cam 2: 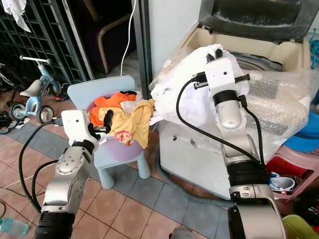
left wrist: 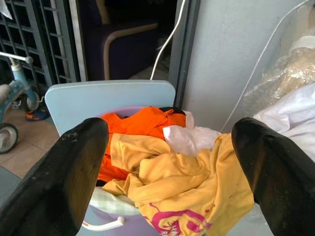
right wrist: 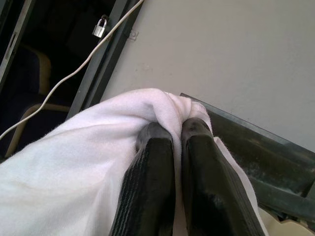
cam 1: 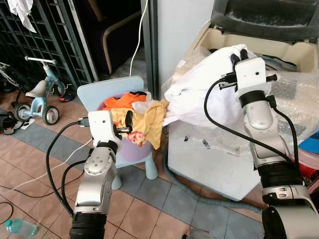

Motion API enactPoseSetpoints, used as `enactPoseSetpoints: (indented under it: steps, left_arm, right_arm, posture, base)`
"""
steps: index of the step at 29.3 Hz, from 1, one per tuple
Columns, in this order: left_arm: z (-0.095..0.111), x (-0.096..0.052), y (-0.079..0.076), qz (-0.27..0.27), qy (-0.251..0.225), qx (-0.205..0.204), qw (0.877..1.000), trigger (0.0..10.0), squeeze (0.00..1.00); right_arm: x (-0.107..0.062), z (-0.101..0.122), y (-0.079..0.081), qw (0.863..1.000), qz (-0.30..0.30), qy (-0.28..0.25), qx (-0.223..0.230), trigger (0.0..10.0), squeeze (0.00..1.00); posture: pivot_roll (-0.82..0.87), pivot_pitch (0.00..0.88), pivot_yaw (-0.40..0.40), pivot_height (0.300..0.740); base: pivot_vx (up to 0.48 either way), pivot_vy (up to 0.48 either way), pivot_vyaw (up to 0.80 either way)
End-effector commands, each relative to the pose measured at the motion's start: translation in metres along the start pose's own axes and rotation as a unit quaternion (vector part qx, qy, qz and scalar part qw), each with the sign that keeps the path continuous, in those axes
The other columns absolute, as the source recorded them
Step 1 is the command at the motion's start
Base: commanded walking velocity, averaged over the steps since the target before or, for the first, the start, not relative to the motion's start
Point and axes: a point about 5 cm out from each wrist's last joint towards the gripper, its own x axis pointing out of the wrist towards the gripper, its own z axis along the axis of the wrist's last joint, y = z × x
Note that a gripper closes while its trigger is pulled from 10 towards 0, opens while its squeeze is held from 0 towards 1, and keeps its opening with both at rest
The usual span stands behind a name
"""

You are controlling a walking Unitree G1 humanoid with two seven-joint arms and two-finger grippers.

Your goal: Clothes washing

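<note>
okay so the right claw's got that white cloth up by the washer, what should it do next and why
Probably carry the white garment forward over the open washing machine and lower it in. The right claw is pinched shut on a fold, and the cloth hangs over the machine's front edge, short of the tub.

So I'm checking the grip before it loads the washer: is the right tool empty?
No, the right tool is pinched shut on a fold of the white garment, held up by the washing machine.

tiled floor (cam 1: 149, 209), grey wall (cam 1: 182, 30), perhaps metal grille (cam 1: 45, 35)
</note>
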Motion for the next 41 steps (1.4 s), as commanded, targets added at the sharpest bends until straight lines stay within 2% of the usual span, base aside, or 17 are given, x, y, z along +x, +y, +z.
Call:
enactPoseSetpoints:
  steps: [1,9,14,16,19,20,22,23,24,27,28,29,30,34,37,40,41]
  left_arm:
    - [-0.001,-0.001,0.007,0.010,0.000,-0.001,1.000,10.0,0.00]
    - [0.000,0.000,0.006,0.008,0.000,-0.001,1.000,10.0,0.00]
    - [-0.002,0.001,0.004,0.011,0.006,-0.004,1.000,10.0,0.00]
    - [-0.004,0.000,0.003,0.012,0.010,-0.006,1.000,10.0,0.00]
    - [-0.006,-0.002,0.003,0.013,0.014,-0.004,1.000,10.0,0.00]
    - [-0.008,-0.003,0.003,0.015,0.017,-0.004,1.000,10.0,0.00]
    - [-0.008,-0.004,0.003,0.015,0.018,-0.005,1.000,10.0,0.00]
    - [-0.009,-0.004,0.002,0.015,0.019,-0.006,1.000,10.0,0.00]
    - [-0.009,-0.004,0.002,0.015,0.019,-0.006,1.000,10.0,0.00]
    - [-0.010,-0.005,0.001,0.014,0.022,-0.005,1.000,10.0,0.00]
    - [-0.010,-0.005,0.001,0.014,0.022,-0.005,1.000,10.0,0.00]
    - [-0.010,-0.005,0.001,0.014,0.023,-0.005,1.000,10.0,0.00]
    - [-0.010,-0.005,0.001,0.014,0.023,-0.005,1.000,10.0,0.00]
    - [-0.010,-0.004,0.001,0.015,0.024,-0.004,1.000,10.0,0.00]
    - [-0.010,-0.003,0.001,0.014,0.024,-0.003,1.000,10.0,0.00]
    - [-0.011,-0.004,0.002,0.015,0.025,-0.001,1.000,10.0,0.00]
    - [-0.011,-0.004,0.002,0.016,0.025,-0.001,1.000,10.0,0.00]
  right_arm:
    - [0.012,0.020,0.002,0.999,0.002,-0.046,-0.001,10.0,0.00]
    - [0.026,0.034,0.004,0.997,0.000,-0.070,0.010,10.0,0.00]
    - [0.045,0.045,-0.011,0.996,-0.030,-0.071,0.037,10.0,0.00]
    - [0.056,0.047,-0.031,0.995,-0.076,-0.055,0.041,10.0,0.00]
    - [0.063,0.042,-0.057,0.989,-0.139,-0.016,0.051,10.0,0.00]
    - [0.064,0.035,-0.077,0.980,-0.187,0.019,0.071,10.0,0.00]
    - [0.064,0.030,-0.088,0.973,-0.211,0.039,0.078,10.0,0.00]
    - [0.062,0.024,-0.102,0.967,-0.238,0.061,0.073,10.0,0.00]
    - [0.062,0.024,-0.102,0.967,-0.238,0.061,0.073,10.0,0.00]
    - [0.053,0.013,-0.143,0.940,-0.316,0.102,0.081,10.0,0.00]
    - [0.053,0.013,-0.143,0.940,-0.316,0.102,0.081,10.0,0.00]
    - [0.050,0.017,-0.162,0.934,-0.341,0.094,0.058,10.0,0.00]
    - [0.050,0.017,-0.162,0.934,-0.341,0.094,0.058,10.0,0.00]
    - [0.040,0.019,-0.188,0.921,-0.376,0.095,0.037,10.0,0.00]
    - [0.036,0.019,-0.198,0.915,-0.391,0.094,0.023,10.0,0.00]
    - [0.021,0.025,-0.228,0.895,-0.436,0.086,-0.028,10.0,0.00]
    - [0.016,0.022,-0.232,0.889,-0.446,0.097,-0.043,10.0,0.00]
  posture:
    - [-0.07,0.000,0.032,0.740]
    - [-0.07,0.000,0.036,0.740]
    - [-0.07,0.000,0.033,0.740]
    - [-0.07,0.000,0.027,0.740]
    - [-0.07,0.000,0.023,0.740]
    - [-0.07,0.000,0.023,0.740]
    - [-0.06,0.000,0.020,0.740]
    - [-0.06,0.000,0.019,0.740]
    - [-0.06,0.000,0.019,0.740]
    - [-0.06,0.000,0.019,0.740]
    - [-0.06,0.000,0.019,0.740]
    - [-0.07,0.000,0.019,0.740]
    - [-0.07,0.000,0.019,0.740]
    - [-0.07,0.000,0.019,0.740]
    - [-0.07,0.000,0.019,0.740]
    - [-0.07,0.000,0.021,0.740]
    - [-0.07,0.000,0.021,0.740]
  base:
    - [0.472,0.000,0.00]
    - [0.472,0.000,0.00]
    - [0.281,0.000,0.00]
    - [0.000,0.000,0.00]
    - [0.000,0.000,0.00]
    - [0.000,0.000,0.00]
    - [0.000,0.000,0.00]
    - [0.000,0.000,0.00]
    - [0.000,0.000,0.00]
    - [0.000,0.000,0.00]
    - [0.000,0.000,0.00]
    - [0.000,0.000,0.00]
    - [0.000,0.000,0.00]
    - [0.000,0.000,0.00]
    - [0.000,0.000,0.00]
    - [0.000,0.000,0.00]
    - [0.000,0.000,0.00]
